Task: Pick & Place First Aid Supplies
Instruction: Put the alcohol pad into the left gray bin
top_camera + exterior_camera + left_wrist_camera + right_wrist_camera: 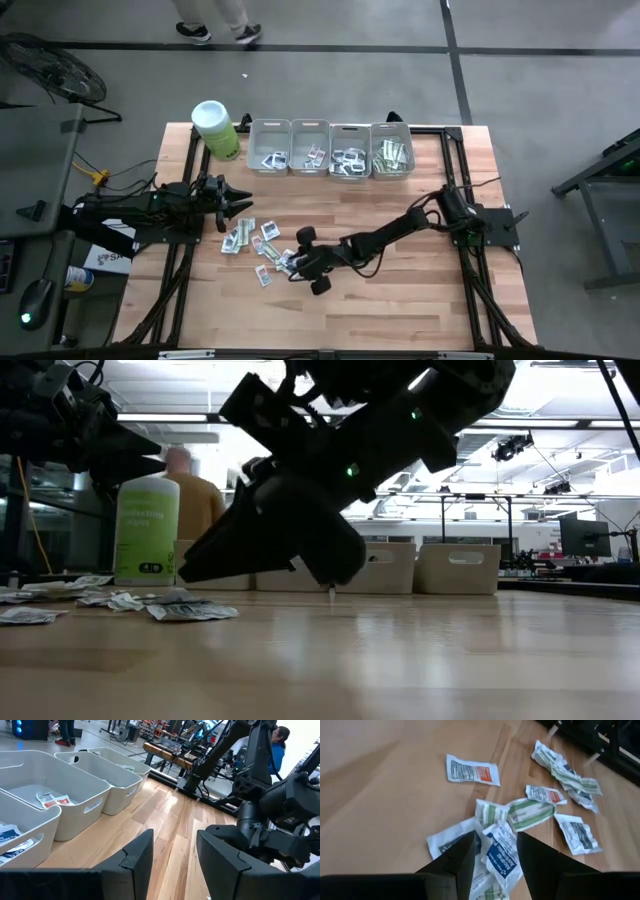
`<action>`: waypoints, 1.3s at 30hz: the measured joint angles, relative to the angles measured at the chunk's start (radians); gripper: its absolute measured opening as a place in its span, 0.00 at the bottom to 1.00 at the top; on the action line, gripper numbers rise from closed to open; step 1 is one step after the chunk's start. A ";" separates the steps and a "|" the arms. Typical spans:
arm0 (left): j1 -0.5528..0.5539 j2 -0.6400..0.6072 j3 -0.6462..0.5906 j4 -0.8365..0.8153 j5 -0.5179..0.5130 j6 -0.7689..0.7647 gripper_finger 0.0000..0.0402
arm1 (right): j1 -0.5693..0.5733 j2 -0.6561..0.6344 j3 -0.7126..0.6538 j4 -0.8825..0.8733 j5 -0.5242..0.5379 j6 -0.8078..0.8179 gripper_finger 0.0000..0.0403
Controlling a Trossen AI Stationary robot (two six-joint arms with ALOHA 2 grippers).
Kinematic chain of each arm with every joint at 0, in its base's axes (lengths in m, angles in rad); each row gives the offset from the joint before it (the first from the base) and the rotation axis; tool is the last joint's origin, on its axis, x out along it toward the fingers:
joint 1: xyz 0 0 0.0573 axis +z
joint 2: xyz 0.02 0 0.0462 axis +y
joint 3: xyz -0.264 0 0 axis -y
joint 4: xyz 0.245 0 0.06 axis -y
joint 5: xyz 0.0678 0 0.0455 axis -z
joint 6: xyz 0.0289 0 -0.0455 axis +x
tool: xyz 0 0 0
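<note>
From above, the first aid supplies lie scattered on the table, the right gripper at their edge, the left gripper nearby. The left wrist view shows its fingers spread, empty. The right wrist view shows fingers parted over packets.

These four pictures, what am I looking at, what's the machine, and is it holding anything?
It is a robot with two dark arms at a wooden table, each ending in two-finger jaws. One picture looks straight down, one looks level across the tabletop, and two come from cameras on the wrists. Small first aid packets lie loose on the wood; four grey bins at the back hold some already, beside a green canister. The right gripper is low over the pile, jaws open around a blue-printed packet, not yet gripping. The left gripper waits open and empty.
</note>
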 joint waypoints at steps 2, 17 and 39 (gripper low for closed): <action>0.000 0.000 0.000 0.000 0.000 0.000 0.37 | 0.000 0.004 -0.001 0.009 0.007 -0.002 0.35; 0.000 0.000 0.000 0.000 0.003 0.000 0.37 | 0.000 0.050 0.013 0.051 0.020 -0.002 0.35; 0.000 0.000 0.000 0.000 0.006 0.000 0.37 | -0.007 0.050 0.013 0.026 -0.013 0.050 0.35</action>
